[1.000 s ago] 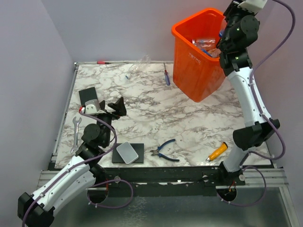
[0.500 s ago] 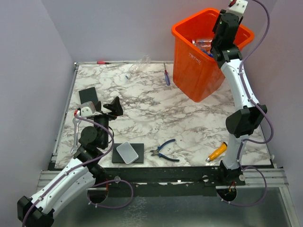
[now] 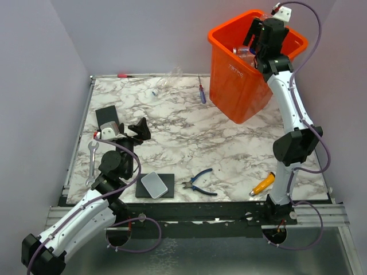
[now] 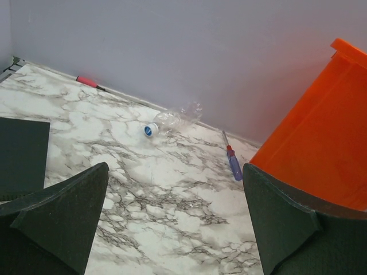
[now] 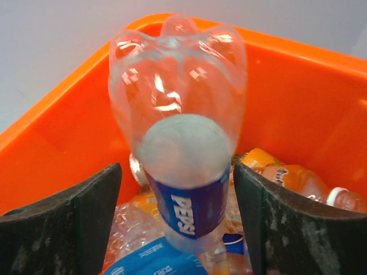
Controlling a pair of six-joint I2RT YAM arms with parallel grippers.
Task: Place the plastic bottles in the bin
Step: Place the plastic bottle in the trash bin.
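Bottles, top view: clear crushed bottles (image 3: 245, 53) show inside the bin; a stray bottle (image 3: 167, 81) lies on the bench (image 3: 189, 137) by the far wall, well apart from the bin.
Bin, top view: the orange bin (image 3: 235, 86) stands at the far right of the bench.
Right gripper, top view: the right gripper (image 3: 255, 37) hangs over the bin's mouth, pointing nearly level across it.
Left gripper, top view: the left gripper (image 3: 139, 129) is well above the left side of the bench, spread and holding nothing.
Left wrist view: the left gripper (image 4: 175, 169) has its fingers wide apart. Beyond them lies the stray bottle (image 4: 172, 120), blue cap toward the camera, with the bin (image 4: 321, 149) at the right.
Right wrist view: the right gripper (image 5: 176, 172) is spread. A clear Pepsi bottle (image 5: 180, 114) hangs cap-down between its fingers, with a gap at the left finger.
Bin contents, right wrist view: inside the bin (image 5: 298, 103) are an orange bottle (image 5: 287, 177) and crushed clear ones with blue labels.
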